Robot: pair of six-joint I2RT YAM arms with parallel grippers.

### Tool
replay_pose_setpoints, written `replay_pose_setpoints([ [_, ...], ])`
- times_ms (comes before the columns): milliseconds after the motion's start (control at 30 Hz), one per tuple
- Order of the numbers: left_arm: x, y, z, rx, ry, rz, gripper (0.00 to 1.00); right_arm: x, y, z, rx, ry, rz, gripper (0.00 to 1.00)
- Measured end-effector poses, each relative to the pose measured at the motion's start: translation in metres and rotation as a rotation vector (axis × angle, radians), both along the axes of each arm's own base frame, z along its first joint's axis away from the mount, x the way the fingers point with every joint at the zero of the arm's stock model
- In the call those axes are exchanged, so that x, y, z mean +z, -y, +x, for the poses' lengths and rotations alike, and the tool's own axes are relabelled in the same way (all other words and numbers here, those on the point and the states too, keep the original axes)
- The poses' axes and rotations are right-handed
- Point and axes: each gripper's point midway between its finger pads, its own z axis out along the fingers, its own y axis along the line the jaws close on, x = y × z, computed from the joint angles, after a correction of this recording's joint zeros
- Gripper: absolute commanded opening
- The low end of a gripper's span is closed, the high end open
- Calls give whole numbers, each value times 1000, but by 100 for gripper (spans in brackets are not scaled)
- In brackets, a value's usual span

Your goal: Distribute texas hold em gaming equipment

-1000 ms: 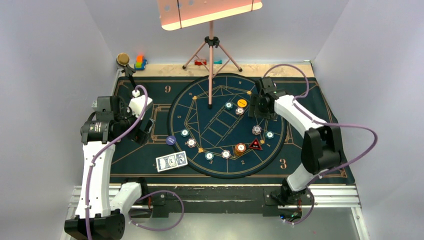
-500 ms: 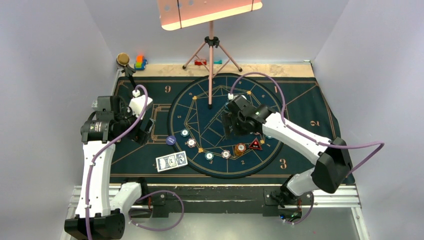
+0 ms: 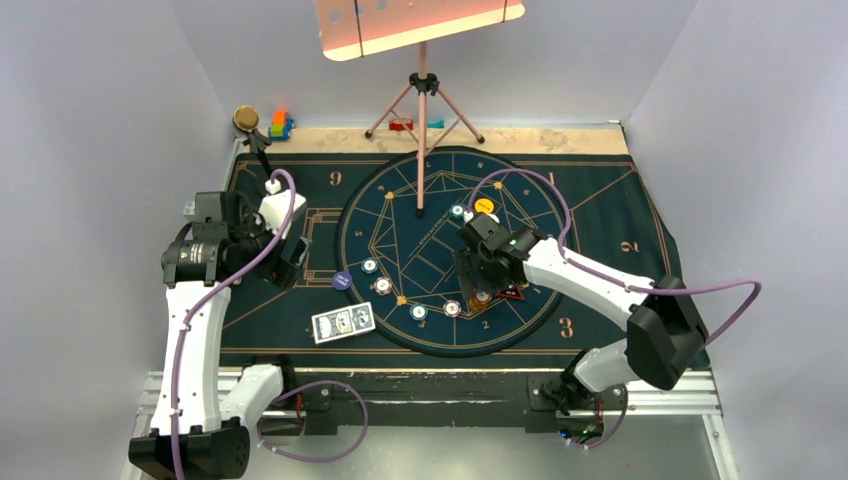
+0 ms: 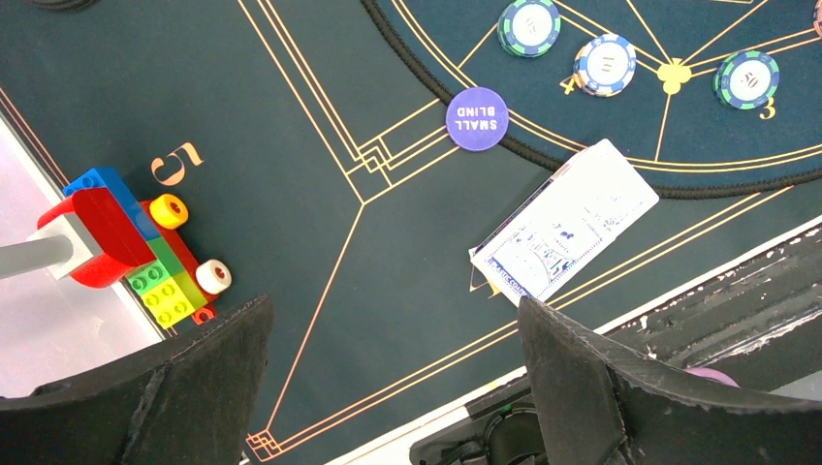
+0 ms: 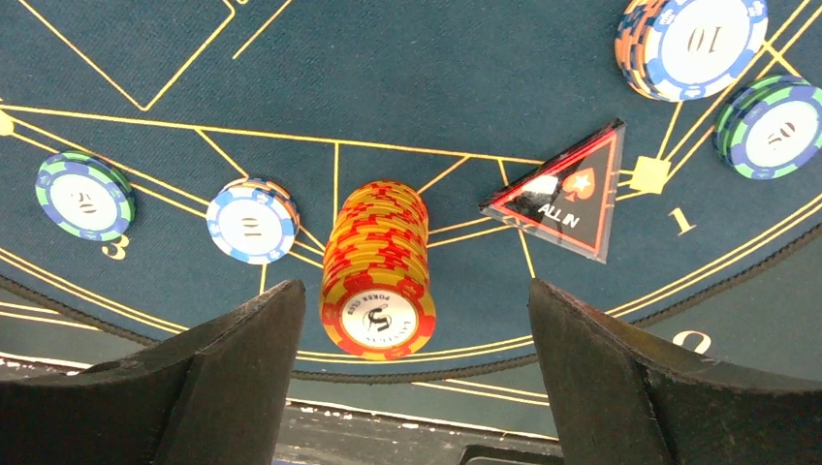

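Observation:
My right gripper [image 5: 412,378] is open and hangs over the tall orange chip stack [image 5: 378,271], which stands between its jaws nearer the left finger, untouched; from above the gripper [image 3: 478,278] covers most of the stack [image 3: 483,297]. The red-edged black ALL IN triangle [image 5: 567,194] lies just right of the stack. Blue-white chips [image 5: 252,221] and teal chips [image 5: 85,194] lie to the left. My left gripper [image 4: 388,387] is open and empty above the mat, left of the blue-backed cards [image 4: 567,232] [image 3: 343,322]. The yellow disc [image 3: 484,205] lies at the back of the circle.
The purple SMALL BLIND disc [image 4: 477,118] sits on the circle's rim. Toy blocks [image 4: 126,242] lie at the mat's back left corner, behind my left gripper. The pink tripod [image 3: 422,100] stands at the back centre.
My right arm has swung from the back right of the circle to its front, stopping over the orange stack. The left arm has not moved.

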Motion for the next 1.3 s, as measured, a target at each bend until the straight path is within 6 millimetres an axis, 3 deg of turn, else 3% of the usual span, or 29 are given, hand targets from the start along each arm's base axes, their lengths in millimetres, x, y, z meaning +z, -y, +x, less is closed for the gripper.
replay_pose_setpoints([
  [467,0,0,0,0,0,0,100,-20,-14,4,8,-26,14,64],
  [667,0,0,0,0,2,0,100,-26,-13,2,4,-37,10,50],
  [800,1,0,0,0,4,1,100,-26,-14,2,3,-40,16,38],
  [1133,1,0,-1,0,6,1,100,-24,-12,-1,3,-52,5,24],
  [1300,1,0,-1,1,7,1,100,-10,-15,2,6,-48,7,21],
])
